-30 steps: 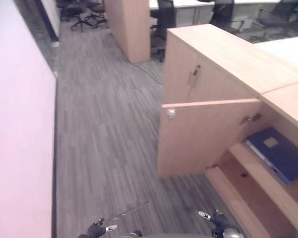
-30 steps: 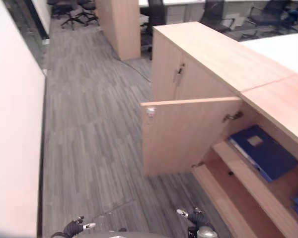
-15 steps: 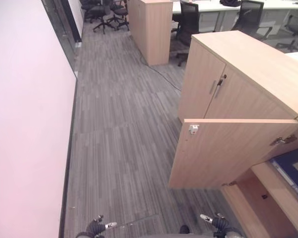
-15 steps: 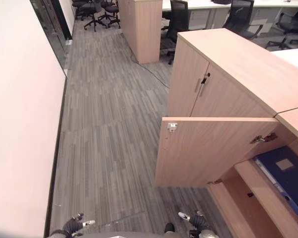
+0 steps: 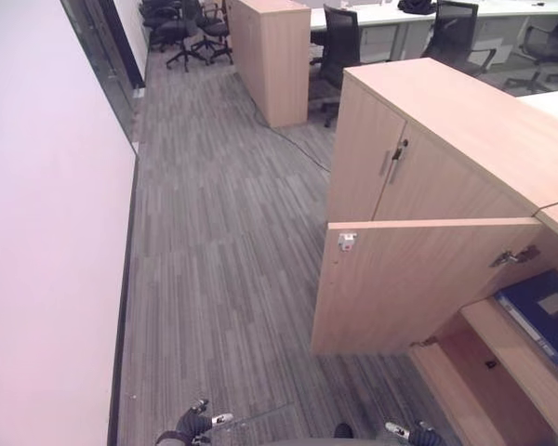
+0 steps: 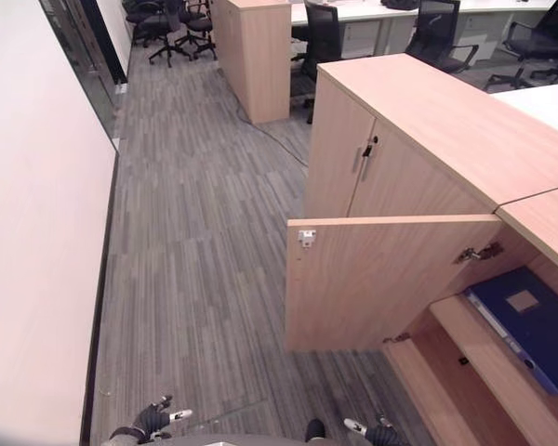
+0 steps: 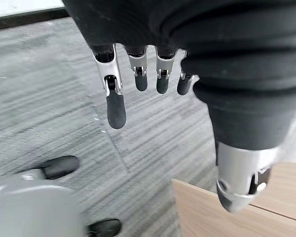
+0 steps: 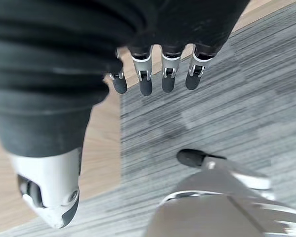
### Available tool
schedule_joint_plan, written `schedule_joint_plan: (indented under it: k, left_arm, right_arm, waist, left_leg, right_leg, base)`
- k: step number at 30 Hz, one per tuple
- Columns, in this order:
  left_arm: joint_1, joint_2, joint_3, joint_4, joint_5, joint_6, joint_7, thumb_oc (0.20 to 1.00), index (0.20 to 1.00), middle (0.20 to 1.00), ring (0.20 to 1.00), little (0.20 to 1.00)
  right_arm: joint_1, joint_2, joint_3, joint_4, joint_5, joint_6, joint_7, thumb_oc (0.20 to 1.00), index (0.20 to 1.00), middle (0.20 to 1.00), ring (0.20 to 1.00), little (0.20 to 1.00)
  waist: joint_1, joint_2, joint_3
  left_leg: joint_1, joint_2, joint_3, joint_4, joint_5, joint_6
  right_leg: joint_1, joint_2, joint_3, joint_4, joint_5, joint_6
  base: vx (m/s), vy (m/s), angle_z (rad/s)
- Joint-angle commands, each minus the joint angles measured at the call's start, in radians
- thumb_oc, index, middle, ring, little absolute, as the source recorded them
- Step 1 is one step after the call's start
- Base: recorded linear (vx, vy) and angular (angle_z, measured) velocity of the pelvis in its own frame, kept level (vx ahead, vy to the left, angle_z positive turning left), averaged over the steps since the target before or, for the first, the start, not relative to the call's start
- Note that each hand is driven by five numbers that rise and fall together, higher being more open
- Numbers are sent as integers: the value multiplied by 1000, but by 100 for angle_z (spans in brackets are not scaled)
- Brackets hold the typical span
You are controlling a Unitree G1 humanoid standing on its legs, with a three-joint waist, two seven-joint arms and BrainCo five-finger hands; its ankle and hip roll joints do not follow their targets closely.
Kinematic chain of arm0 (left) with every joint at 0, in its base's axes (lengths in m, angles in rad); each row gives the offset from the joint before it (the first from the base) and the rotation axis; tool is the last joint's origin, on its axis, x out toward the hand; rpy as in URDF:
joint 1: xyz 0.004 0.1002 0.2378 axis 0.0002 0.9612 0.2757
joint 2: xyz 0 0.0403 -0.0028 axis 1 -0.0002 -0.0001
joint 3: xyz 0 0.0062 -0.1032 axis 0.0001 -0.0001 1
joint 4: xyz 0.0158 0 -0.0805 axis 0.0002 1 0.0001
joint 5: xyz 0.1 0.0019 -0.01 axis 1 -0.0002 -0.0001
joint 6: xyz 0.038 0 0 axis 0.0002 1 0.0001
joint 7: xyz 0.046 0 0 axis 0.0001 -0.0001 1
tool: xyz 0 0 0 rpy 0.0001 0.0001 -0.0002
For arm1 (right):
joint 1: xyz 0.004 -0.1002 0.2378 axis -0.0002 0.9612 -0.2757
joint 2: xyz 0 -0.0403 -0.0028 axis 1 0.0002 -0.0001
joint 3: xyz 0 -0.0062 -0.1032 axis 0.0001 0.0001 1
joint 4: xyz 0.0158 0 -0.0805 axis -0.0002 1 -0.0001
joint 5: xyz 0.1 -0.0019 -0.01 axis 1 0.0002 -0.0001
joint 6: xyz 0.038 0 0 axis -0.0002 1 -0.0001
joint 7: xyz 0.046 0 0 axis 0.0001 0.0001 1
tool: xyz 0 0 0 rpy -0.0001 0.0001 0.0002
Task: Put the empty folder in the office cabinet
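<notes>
The blue folder [image 6: 525, 325] lies flat on a shelf [image 6: 484, 358] inside the open office cabinet [image 6: 539, 232], at the right edge of the head views, part of it cut by that edge; neither hand touches it. The cabinet door [image 6: 386, 279] stands swung out into the aisle, its latch plate [image 6: 306, 238] near the free upper corner and a hinge [image 6: 479, 252] at the far end; below the shelf the lower cabinet floor [image 6: 428, 372] is bare wood. Just behind stands a second, closed cabinet [image 6: 400, 139] with a small handle [image 6: 366, 149]; its top runs to a seam at the right.

Left of the door the grey plank carpet [image 6: 195, 232] lies open all the way to a pale wall [image 6: 28, 232]; farther back a tall wooden unit [image 6: 251, 56] and office chairs [image 6: 167, 23] bound the aisle.

The left hand [image 7: 138, 74] hangs low at the left over the carpet, fingers [image 7: 116, 106] straight, slightly spread, holding nothing; the right hand [image 8: 158, 74] hangs low at the right beside the door's edge, fingers loose and parted, empty.

Against the frame half a second earlier the whole scene has slid a little, so the camera moved; folder and door keep their places, and the right hand sits a little lower in view.
</notes>
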Motion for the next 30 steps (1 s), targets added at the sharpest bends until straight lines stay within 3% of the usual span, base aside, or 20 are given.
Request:
schedule_joint_plan:
  k: [1,9,16,30]
  left_arm:
    - [-103,28,-5,-6,-39,-46,14,1000,1000,1000,1000,1000]
    - [-276,96,-8,-137,-140,-65,32,1000,1000,1000,1000,1000]
    - [-473,150,-40,-146,-175,-69,37,1000,1000,1000,1000,1000]
    - [-677,129,-129,-112,-191,-65,24,1000,1000,1000,1000,1000]
  right_arm:
    - [-40,-15,29,18,-12,-7,-1,1000,1000,1000,1000,1000]
    - [-22,-23,56,-7,-29,-7,3,1000,1000,1000,1000,1000]
    - [-5,-33,83,-21,-38,-3,17,1000,1000,1000,1000,1000]
    - [-2,-28,118,-23,-46,6,33,1000,1000,1000,1000,1000]
  waist:
    - [-15,-20,-13]
    - [-51,-24,-27]
    - [-86,-25,-35]
    - [-133,-29,-40]
  left_leg:
    - [-59,20,4,2,36,-68]
    - [-38,35,42,2,28,-77]
    - [-28,44,68,2,21,-85]
    - [-11,58,105,2,14,-91]
  right_leg:
    - [114,-84,-2,24,-70,116]
    - [118,-77,24,17,-65,121]
    - [118,-72,41,13,-63,125]
    - [112,-65,65,13,-59,132]
  base:
    - [41,-16,-4]
    - [40,-26,-12]
    - [24,-19,-15]
    - [10,-6,-10]
